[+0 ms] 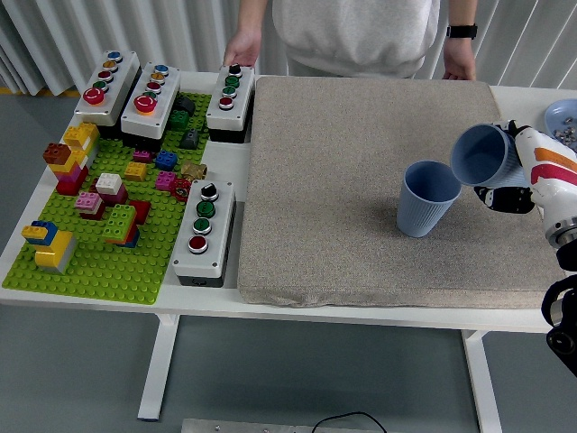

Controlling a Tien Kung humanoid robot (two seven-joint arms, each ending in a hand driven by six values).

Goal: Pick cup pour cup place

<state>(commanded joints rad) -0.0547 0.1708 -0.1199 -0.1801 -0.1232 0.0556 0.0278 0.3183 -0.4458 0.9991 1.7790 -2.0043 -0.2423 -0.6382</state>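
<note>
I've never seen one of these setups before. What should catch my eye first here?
Probably the robot's right hand at the right, holding a blue cup tipped on its side over a second blue cup standing upright on the grey mat. On the left, a green baseplate with colourful bricks and several button boxes fill the table. A person stands at the far side, hands on the table edge.

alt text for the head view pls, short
The robot's right hand holds a blue cup tipped on its side, mouth toward a second, upright blue cup on a grey mat. To the left, a green brick baseplate and button boxes; a person stands opposite.
</note>
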